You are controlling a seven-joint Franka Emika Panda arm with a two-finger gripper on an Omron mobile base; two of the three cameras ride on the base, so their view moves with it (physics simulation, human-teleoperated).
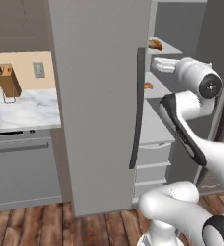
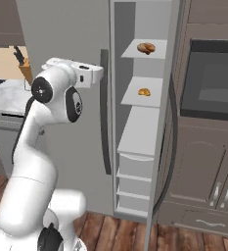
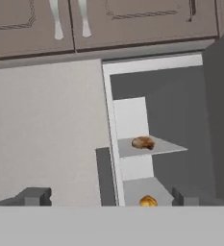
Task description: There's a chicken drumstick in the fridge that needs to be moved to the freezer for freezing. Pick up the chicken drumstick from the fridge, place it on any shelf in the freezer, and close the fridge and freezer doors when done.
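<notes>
The chicken drumstick point(image 2: 146, 47) already lies on the top shelf point(image 2: 157, 54) of the freezer point(image 2: 135, 132), ahead of the tool point(image 2: 101, 73) and a little to its far side. The tool is released and carries nothing, its tips wide apart. The wider fridge door point(image 2: 61, 29) looks shut, so I judge that the step in hand is closing the narrow freezer door point(image 2: 163, 162), which stands open beyond the tool. The next move asks the tool to go around this door's edge and push it from outside. A small orange item point(image 2: 144, 91) sits on the shelf under the drumstick. The fridge handle point(image 2: 104, 112) is just beside the tool and could catch it. The oven point(image 2: 213, 83) stands behind the open door.
</notes>
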